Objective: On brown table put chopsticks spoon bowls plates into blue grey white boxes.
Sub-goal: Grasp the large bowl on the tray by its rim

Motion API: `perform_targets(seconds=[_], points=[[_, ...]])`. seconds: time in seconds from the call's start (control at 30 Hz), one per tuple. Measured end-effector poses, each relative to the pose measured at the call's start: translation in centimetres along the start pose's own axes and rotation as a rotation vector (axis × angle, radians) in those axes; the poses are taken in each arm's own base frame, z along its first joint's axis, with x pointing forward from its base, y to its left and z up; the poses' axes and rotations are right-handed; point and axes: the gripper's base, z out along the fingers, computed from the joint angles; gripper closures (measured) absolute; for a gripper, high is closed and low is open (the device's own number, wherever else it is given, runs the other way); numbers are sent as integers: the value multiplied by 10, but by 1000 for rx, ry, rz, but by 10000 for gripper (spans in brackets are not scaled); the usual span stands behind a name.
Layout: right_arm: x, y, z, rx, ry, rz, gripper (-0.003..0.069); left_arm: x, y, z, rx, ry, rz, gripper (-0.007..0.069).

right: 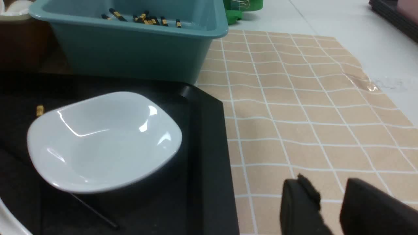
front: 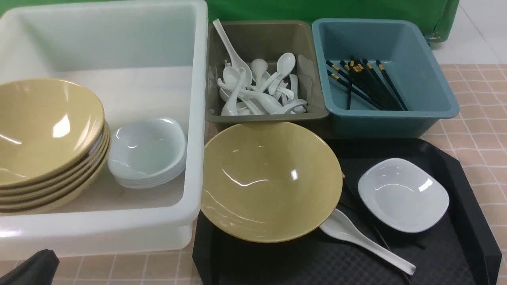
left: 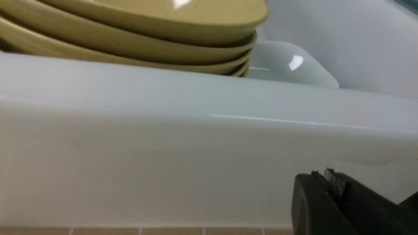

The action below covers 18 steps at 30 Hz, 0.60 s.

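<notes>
A tan bowl, a white plate and a white spoon lie on the black tray. A thin black chopstick lies partly under the plate. The white tub holds a stack of tan bowls and a stack of white plates. The grey bin holds several spoons; the blue bin holds several chopsticks. My left gripper is shut and empty, low against the tub's near wall. My right gripper is slightly open and empty over the brown table, right of the tray.
The tray's raised rim stands between my right gripper and the plate. The blue bin stands behind the tray. The tiled table extends to the right. A green backdrop runs behind the bins.
</notes>
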Motion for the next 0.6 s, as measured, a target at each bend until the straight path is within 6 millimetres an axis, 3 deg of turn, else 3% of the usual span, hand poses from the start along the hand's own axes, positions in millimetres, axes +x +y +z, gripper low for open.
perform_targets(seconds=[0.6], points=[[0, 0, 0, -2, 0, 0, 421, -1, 1, 0, -11, -12, 58, 620]])
